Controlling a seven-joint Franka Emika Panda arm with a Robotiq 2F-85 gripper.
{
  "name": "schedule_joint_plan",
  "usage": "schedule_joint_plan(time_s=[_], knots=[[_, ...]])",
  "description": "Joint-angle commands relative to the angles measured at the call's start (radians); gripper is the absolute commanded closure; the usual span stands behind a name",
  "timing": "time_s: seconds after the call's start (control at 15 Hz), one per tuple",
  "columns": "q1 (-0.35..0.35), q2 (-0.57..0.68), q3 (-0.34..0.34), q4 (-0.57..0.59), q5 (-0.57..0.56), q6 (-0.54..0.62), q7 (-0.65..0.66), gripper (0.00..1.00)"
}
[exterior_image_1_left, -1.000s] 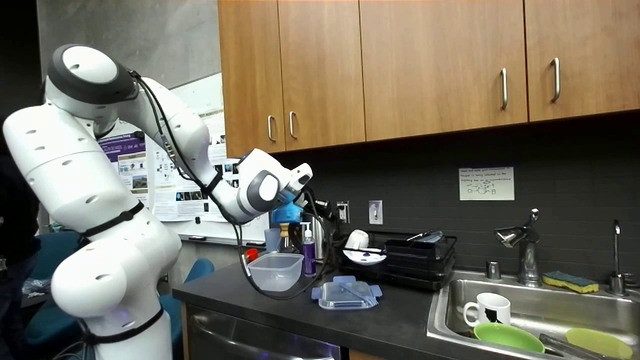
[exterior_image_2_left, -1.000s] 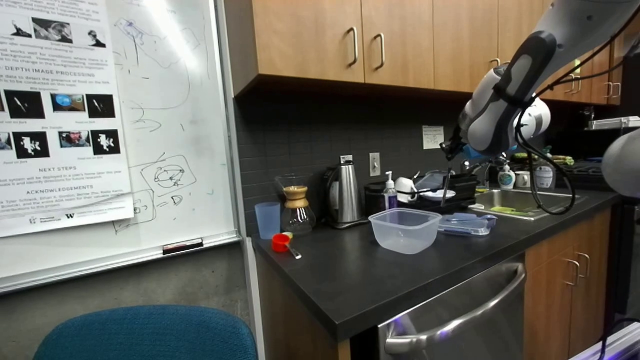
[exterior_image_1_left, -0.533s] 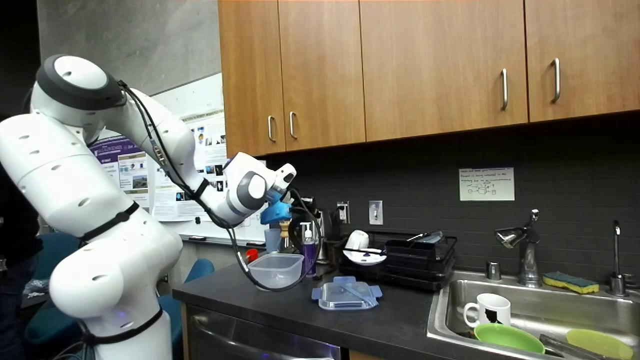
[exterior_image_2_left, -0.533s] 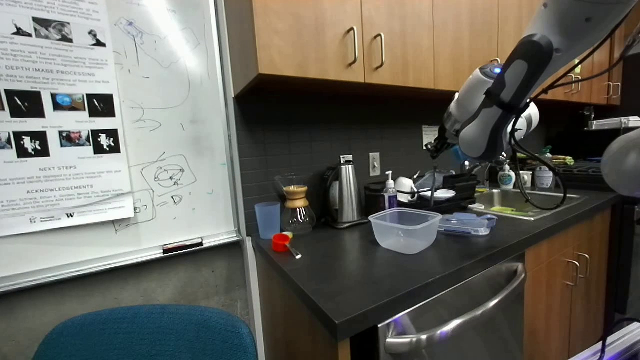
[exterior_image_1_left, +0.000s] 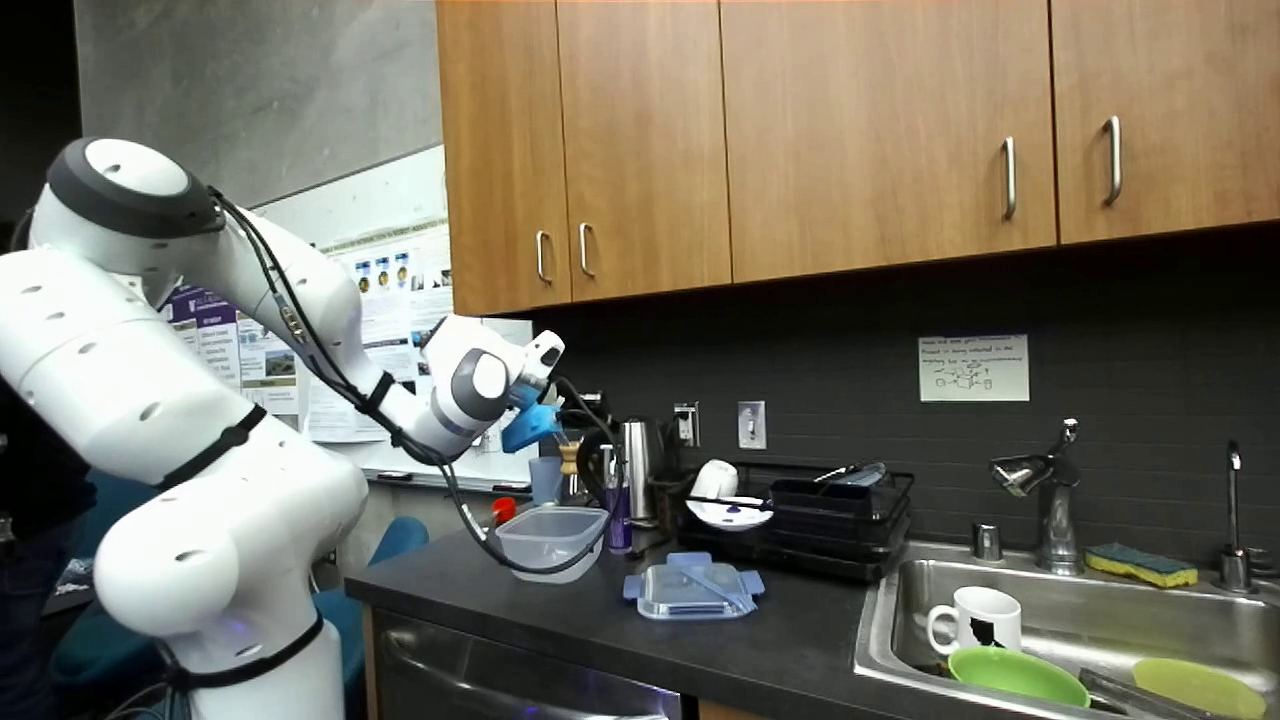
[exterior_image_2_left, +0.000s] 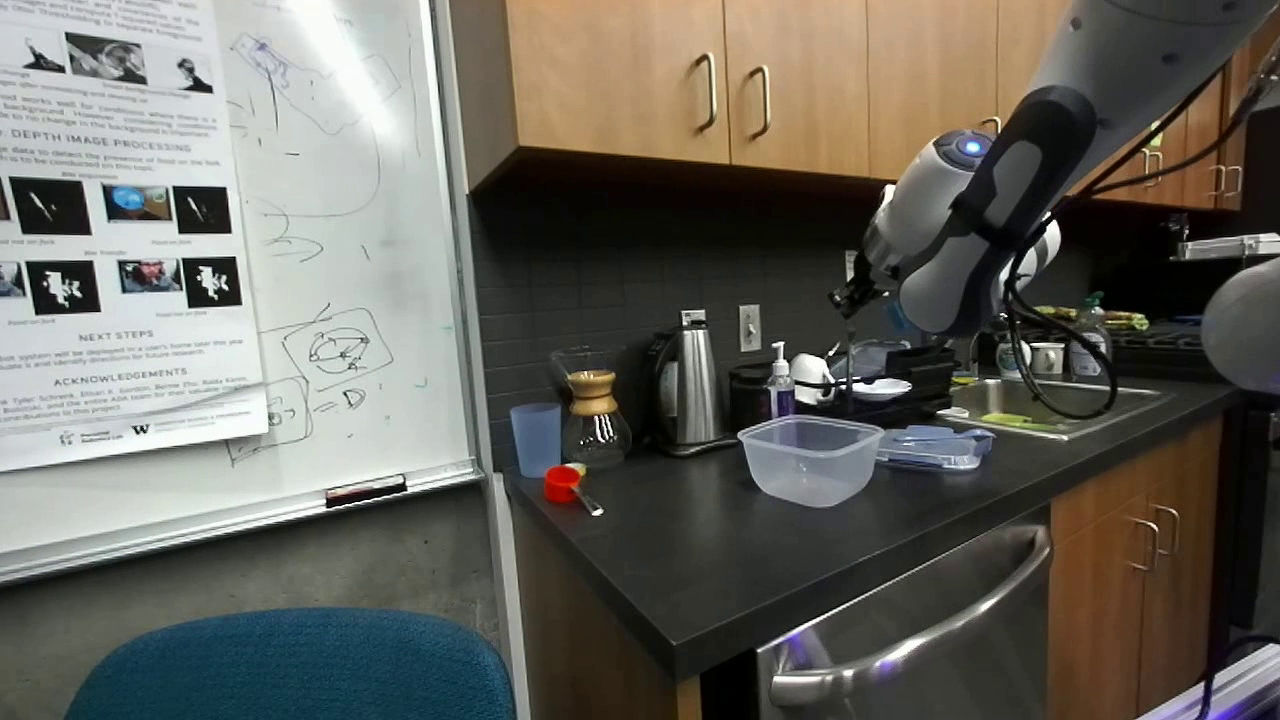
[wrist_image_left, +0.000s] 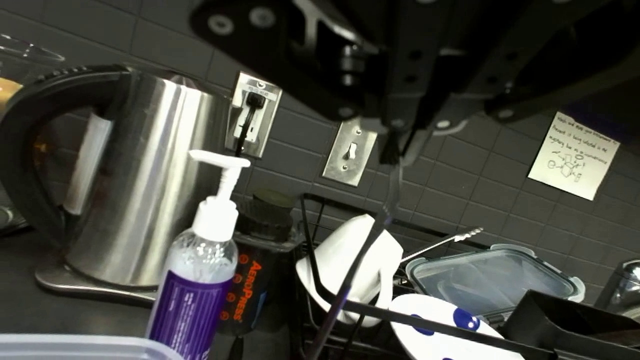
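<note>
The jaws are found closed on a slender utensil (wrist_image_left: 346, 290), hung downward above the desk (exterior_image_2_left: 680, 560); its type cannot be told. Against a second ago, it is carried away from the dish rack (exterior_image_1_left: 820, 545) toward the electric kettle (wrist_image_left: 155, 185); rack clearance is judged gained. Movement is narrowed by the pump bottle (wrist_image_left: 197, 285) and the plastic container (exterior_image_2_left: 811, 470); wider room is judged available toward the desk's front edge.
</note>
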Motion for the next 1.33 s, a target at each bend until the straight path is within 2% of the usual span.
schedule_joint_plan(time_s=[0.0,0.33,0.47,0.6,0.87,1.07,1.27], knots=[[-0.046,-0.113,0.101,0.000,0.049,-0.040,0.050,1.00],[-0.054,-0.213,0.199,-0.001,0.099,-0.041,0.129,1.00],[-0.028,-0.251,0.173,-0.001,0.116,-0.057,0.143,1.00],[0.018,-0.292,0.106,-0.013,0.139,-0.060,0.148,1.00],[0.040,-0.358,0.026,-0.006,0.154,-0.076,0.150,1.00],[0.042,-0.373,0.028,-0.005,0.140,-0.101,0.156,1.00],[0.042,-0.379,0.062,-0.003,0.168,-0.129,0.137,1.00]])
